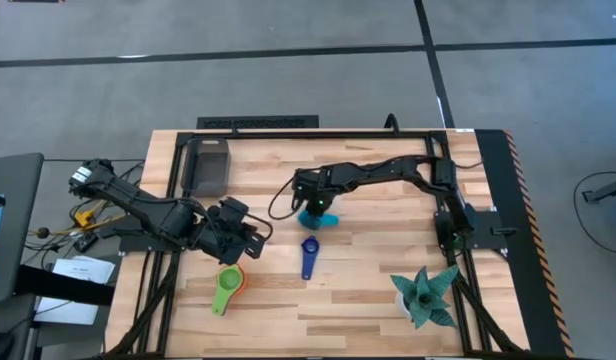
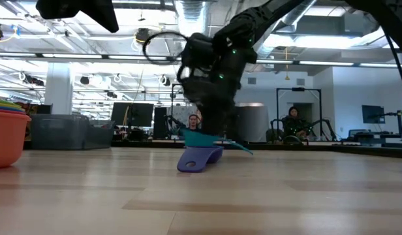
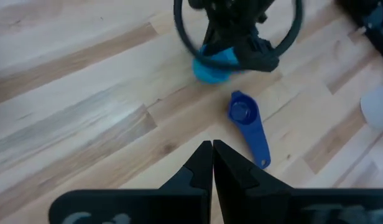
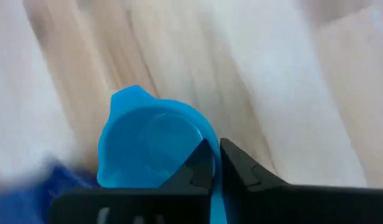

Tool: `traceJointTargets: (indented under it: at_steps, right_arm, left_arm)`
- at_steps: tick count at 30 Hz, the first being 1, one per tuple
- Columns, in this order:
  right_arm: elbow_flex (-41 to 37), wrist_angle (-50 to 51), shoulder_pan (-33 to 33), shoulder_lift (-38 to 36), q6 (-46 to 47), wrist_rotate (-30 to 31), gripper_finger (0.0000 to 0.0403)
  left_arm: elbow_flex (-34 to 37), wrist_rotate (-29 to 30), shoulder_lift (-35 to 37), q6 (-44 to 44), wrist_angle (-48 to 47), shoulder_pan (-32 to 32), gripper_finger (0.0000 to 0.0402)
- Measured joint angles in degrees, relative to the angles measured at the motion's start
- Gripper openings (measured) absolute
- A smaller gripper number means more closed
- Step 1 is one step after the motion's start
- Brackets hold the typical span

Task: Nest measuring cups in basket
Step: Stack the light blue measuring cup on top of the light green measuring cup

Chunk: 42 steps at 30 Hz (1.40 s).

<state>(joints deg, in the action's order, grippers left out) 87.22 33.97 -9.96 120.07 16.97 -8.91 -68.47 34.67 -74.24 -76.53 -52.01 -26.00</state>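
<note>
The right gripper (image 1: pixel 310 210) pinched the rim of the light blue plastic measuring cup (image 4: pixel 151 149) to lift it toward the dark grey basket (image 1: pixel 209 165). The left gripper (image 1: pixel 250 236) waited, fingers closed on nothing.

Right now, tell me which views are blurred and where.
Right wrist view: table grain streaks with motion, while the light blue cup stays fairly clear. Left wrist view: the right gripper smears. Low view: the near tabletop is soft. High view: sharp throughout.

The light blue cup (image 4: pixel 155 146) is blurred, its handle sticking out to the right of the right gripper (image 4: pixel 215 163).
</note>
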Motion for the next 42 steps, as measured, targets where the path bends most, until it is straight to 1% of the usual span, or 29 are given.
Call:
traceJointTargets:
  at_steps: [2, 4, 9, 13, 17, 19, 22, 25, 28, 30, 38, 42]
  right_arm:
    - [0.15, -3.83, 0.35, -0.61, 7.67, 0.0, 0.0044]
    - [0.01, -5.24, 0.97, -2.2, 13.24, -0.02, 0.0044]
    - [0.09, -15.93, 2.17, -6.29, 26.73, 0.59, 0.0021]
    - [0.19, -23.99, 3.47, -9.4, 36.71, 7.05, 0.0019]
    - [0.22, -27.84, 5.12, -10.4, 45.12, 12.1, 0.0032]
    - [0.13, -28.8, 5.96, -10.41, 48.51, 13.8, 0.0032]
    - [0.13, -30.62, 7.26, -10.29, 52.85, 15.99, 0.0024]
    - [0.13, -30.96, 8.4, -10.15, 56.34, 18.48, 0.002]
    - [0.13, -31.69, 9.05, -10.12, 57.0, 20.49, 0.0025]
    - [0.13, -31.86, 9.02, -10.12, 57.0, 20.91, 0.003]
    - [0.13, -33.2, 8.96, -10.12, 57.19, 21.97, 0.002]
    - [0.13, -34.23, 9.22, -10.09, 57.11, 22.56, 0.0028]
  left_arm:
    - [0.0, 1.34, 0.0, -1.19, -0.17, -0.55, 0.0]
    - [0.0, 3.1, 0.0, -2.51, -0.6, -1.4, 0.0]
    - [0.99, 8.78, 0.02, -7.33, -2.23, -4.58, 0.0004]
    - [3.45, 14.39, 0.0, -12.11, -2.02, -7.55, 0.0029]
    - [6.76, 18.69, -0.02, -13.14, 0.35, -9.12, 0.0074]
    - [8.34, 20.78, 0.0, -10.59, 2.75, -9.27, 0.0099]
    - [9.39, 24.31, -0.02, -3.91, 6.5, -8.88, 0.0129]
    - [9.68, 23.91, -0.02, 4.62, 10.58, -7.61, 0.0143]
    - [9.68, 21.8, -0.02, 11.0, 14.22, -6.3, 0.0143]
    - [9.68, 20.78, -0.02, 12.84, 14.89, -5.42, 0.0138]
    - [9.68, 19.1, -0.02, 12.39, 16.18, -1.16, 0.0098]
    - [9.68, 18.1, -0.02, 12.37, 17.22, -0.01, 0.007]
